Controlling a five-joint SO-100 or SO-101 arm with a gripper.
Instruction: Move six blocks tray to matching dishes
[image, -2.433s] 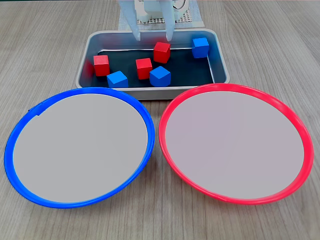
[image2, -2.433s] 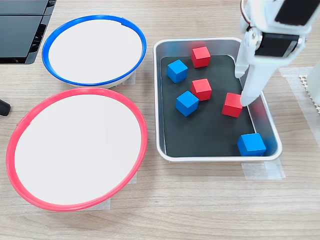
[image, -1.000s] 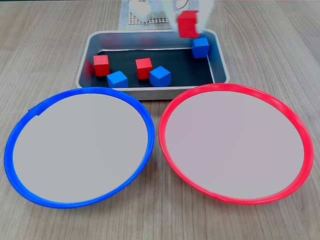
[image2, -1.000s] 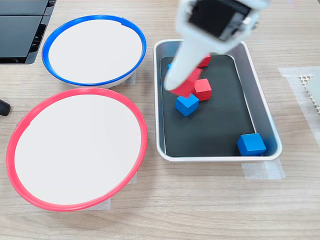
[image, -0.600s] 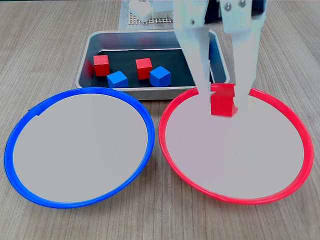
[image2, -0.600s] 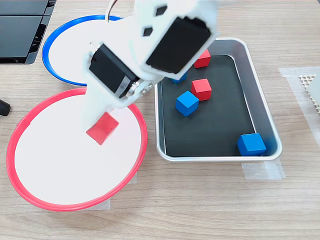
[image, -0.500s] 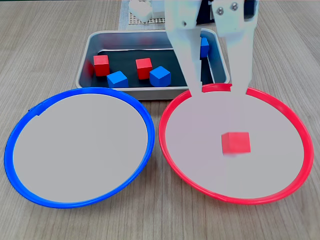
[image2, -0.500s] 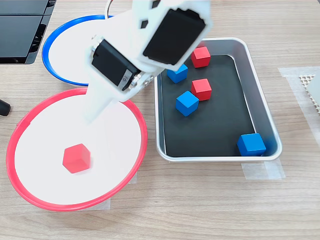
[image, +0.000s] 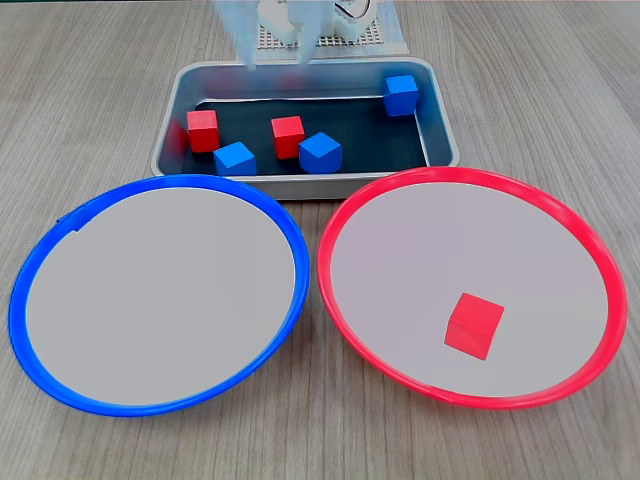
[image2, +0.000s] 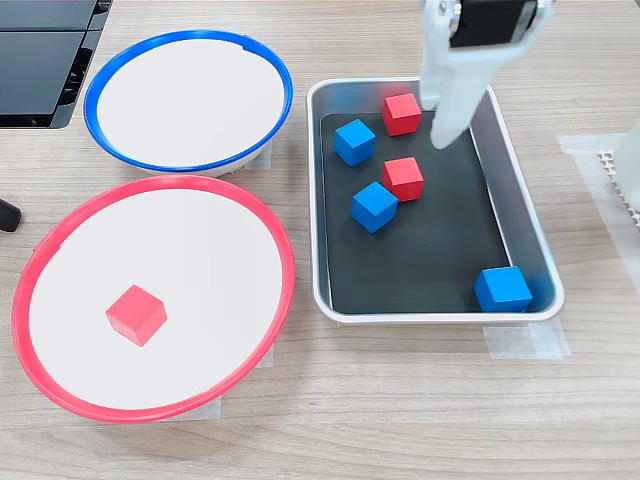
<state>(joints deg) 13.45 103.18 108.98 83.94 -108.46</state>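
Red cube (image: 474, 325) lies in red dish (image: 600, 262); five cubes in tray (image2: 527, 240); fingers (image: 273, 55) apart, empty, above tray.

One fixed view low before the dishes, another overhead from the side; tray (image: 440, 120) shared

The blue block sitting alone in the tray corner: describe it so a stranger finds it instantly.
Find the grey metal tray beside the two round dishes. Four blocks cluster at one end; this blue block sits alone in the opposite corner, against the wall.
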